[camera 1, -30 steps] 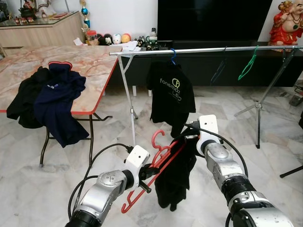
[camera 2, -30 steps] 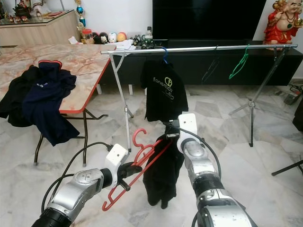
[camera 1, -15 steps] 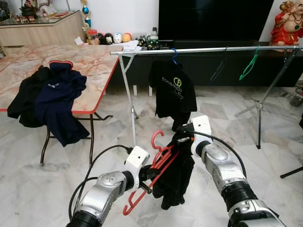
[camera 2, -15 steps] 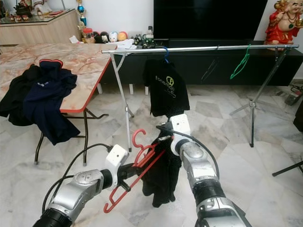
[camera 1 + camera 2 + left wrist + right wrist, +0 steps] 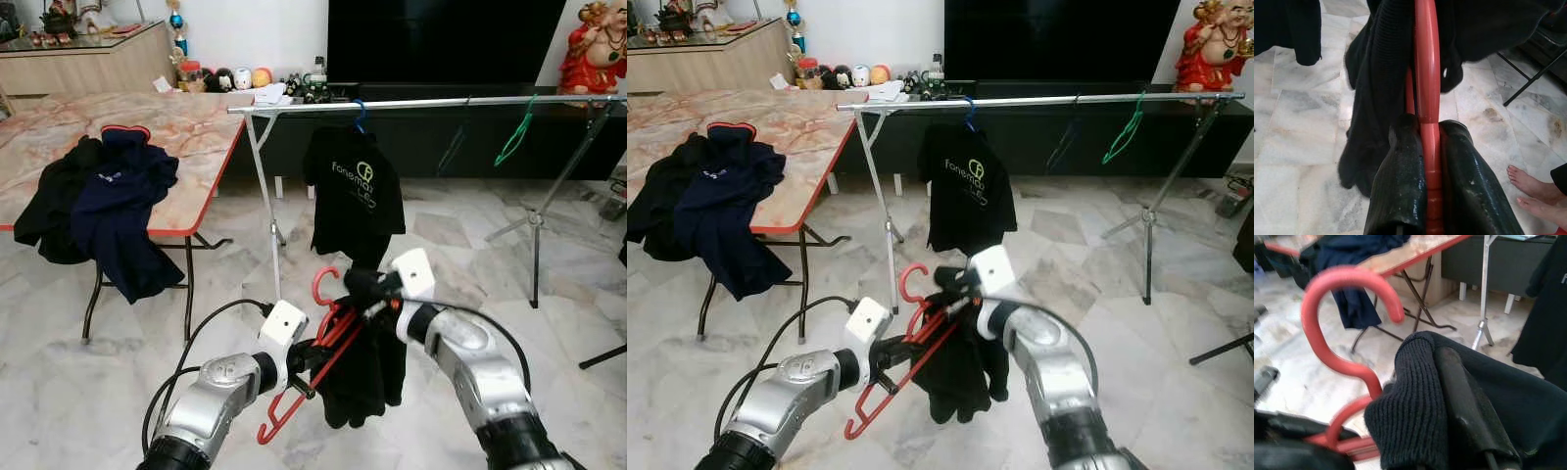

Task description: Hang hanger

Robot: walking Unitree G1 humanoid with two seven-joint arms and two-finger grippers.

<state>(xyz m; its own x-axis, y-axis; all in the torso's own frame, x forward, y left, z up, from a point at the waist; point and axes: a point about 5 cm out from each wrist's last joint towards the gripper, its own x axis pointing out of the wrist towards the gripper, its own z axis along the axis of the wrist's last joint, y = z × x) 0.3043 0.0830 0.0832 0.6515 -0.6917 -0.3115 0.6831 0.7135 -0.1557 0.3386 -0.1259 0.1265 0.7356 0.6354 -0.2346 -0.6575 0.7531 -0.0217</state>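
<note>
Both silver arms reach forward and inward, meeting low in front of the body. The left arm is bent at the elbow, its forearm rising toward the middle with a black cable looping beside it. The left gripper points toward the right, and in the left wrist view its two black fingers are pressed together from either side on the bar of the red hanger. The right arm comes in from the lower right, wrist turned inward and held a little higher than the left. The right gripper points leftward, its fingers wrapped in the collar of the dark garment.
</note>
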